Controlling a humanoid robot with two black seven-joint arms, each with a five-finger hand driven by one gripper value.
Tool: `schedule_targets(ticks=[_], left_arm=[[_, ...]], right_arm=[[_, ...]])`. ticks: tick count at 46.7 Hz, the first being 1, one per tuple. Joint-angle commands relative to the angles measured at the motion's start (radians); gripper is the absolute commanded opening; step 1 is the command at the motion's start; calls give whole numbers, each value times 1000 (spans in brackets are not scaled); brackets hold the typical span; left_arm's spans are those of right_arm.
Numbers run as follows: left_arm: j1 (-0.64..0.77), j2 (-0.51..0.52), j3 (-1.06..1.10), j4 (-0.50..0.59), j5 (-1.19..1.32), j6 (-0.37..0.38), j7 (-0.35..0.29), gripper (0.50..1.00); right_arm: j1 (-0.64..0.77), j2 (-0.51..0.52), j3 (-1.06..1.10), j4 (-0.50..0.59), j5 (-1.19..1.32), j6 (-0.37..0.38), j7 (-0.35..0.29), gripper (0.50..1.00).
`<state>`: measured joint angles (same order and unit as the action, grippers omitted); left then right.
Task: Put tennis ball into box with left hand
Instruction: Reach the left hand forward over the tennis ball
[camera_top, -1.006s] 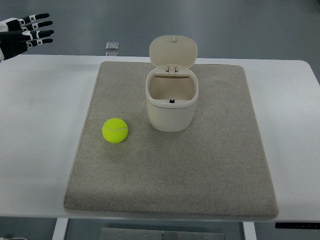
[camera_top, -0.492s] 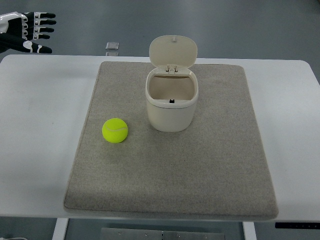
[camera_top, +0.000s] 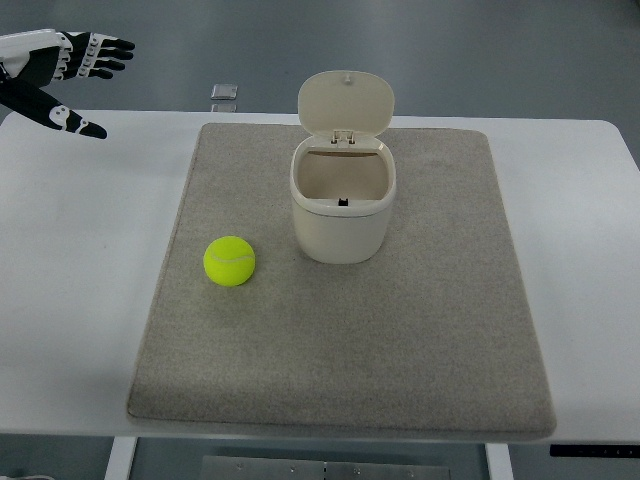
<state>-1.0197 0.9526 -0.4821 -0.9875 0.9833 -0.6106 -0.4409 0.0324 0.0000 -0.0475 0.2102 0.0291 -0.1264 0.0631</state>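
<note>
I see my left hand (camera_top: 55, 75) spread wide, empty (upper left), well apart from the ball (camera_top: 229, 261) beside the open box (camera_top: 343, 205)

The tennis ball (camera_top: 229, 261) is bright yellow-green with a paler curved seam across it; the box (camera_top: 343, 205) is plain cream all over, its raised lid (camera_top: 346, 102) the same cream and its inside a shade darker and more tan, with a small dark mark low on the inner wall. The mat (camera_top: 400, 330) is a flecked grey-beige with no pattern; the worktop (camera_top: 80, 260) around it is plain white; the floor (camera_top: 480, 50) beyond is dull blue-grey; the left hand (camera_top: 50, 75) is white on the palm with black fingers (camera_top: 100, 55) banded in white at the joints
</note>
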Motion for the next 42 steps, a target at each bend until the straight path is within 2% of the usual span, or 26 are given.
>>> schedule_targets(ticks=[1,15,19,28,37,42], left_arm=[[27,3,5,-59,95,0,-30,990],[101,21,22,-258,399,255,-102,988],[104,18,25,-290,471,285,-117,984],[104,-3,43,-338,593,301,-130,975],[104,-60,125,-339,715,440,-128,975],[101,-87,138,-344,718,466,-128,977]], right_arm=[[0,0,0,0,0,1,0,901],[0,0,0,0,0,1,0,901],[0,0,0,0,0,-1,0,901],[0,0,0,0,0,-1,0,901],[0,0,0,0,0,1,0,901],[0,0,0,0,0,-1,0,901]])
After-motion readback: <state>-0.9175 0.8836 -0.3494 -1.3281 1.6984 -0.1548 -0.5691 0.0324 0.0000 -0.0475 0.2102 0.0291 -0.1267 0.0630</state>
